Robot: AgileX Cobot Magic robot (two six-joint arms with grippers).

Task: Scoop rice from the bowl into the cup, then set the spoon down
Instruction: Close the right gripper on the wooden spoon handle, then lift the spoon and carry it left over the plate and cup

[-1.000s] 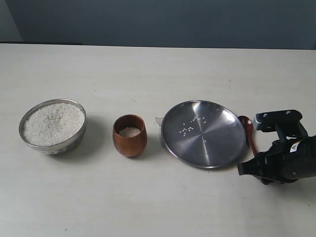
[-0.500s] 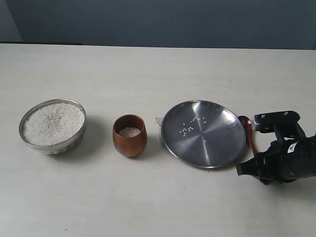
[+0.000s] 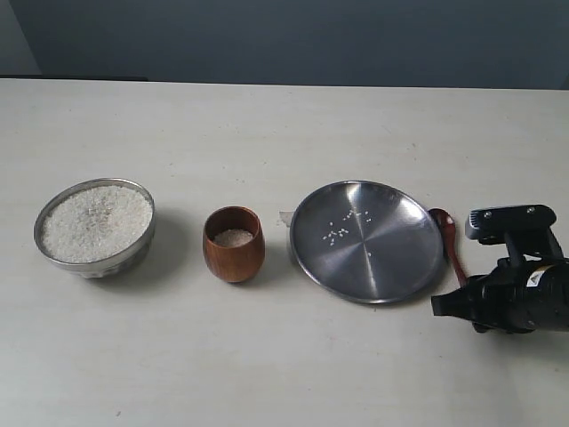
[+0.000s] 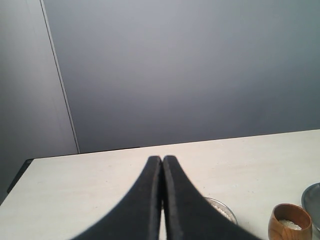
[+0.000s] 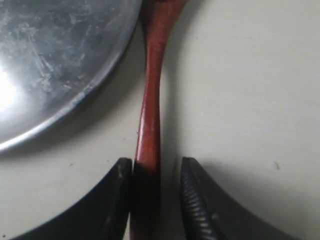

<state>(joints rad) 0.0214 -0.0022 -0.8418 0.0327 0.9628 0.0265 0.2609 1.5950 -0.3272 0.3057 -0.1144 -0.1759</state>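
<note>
The silver bowl (image 3: 43,238) at the left holds heaped white rice (image 3: 93,221). Right of it stands the brown wooden cup (image 3: 234,253) with a little rice (image 3: 233,237) inside. The wooden spoon (image 3: 447,233) lies flat on the table along the right edge of the steel plate (image 3: 396,253). My right gripper (image 3: 442,305) is low at the handle end. In the right wrist view the spoon handle (image 5: 150,115) runs between the right gripper (image 5: 156,167) fingers. One finger touches it and the other stands off with a gap, so it is open. My left gripper (image 4: 162,159) is shut on nothing.
A few loose rice grains (image 3: 340,233) lie on the plate. In the left wrist view the bowl rim (image 4: 226,209), the cup (image 4: 290,224) and the plate edge (image 4: 315,194) show past the fingers. A dark wall rises behind the table.
My right arm has shifted slightly to the right, drawing back along the handle. The spoon, plate, cup and bowl have stayed where they were.
</note>
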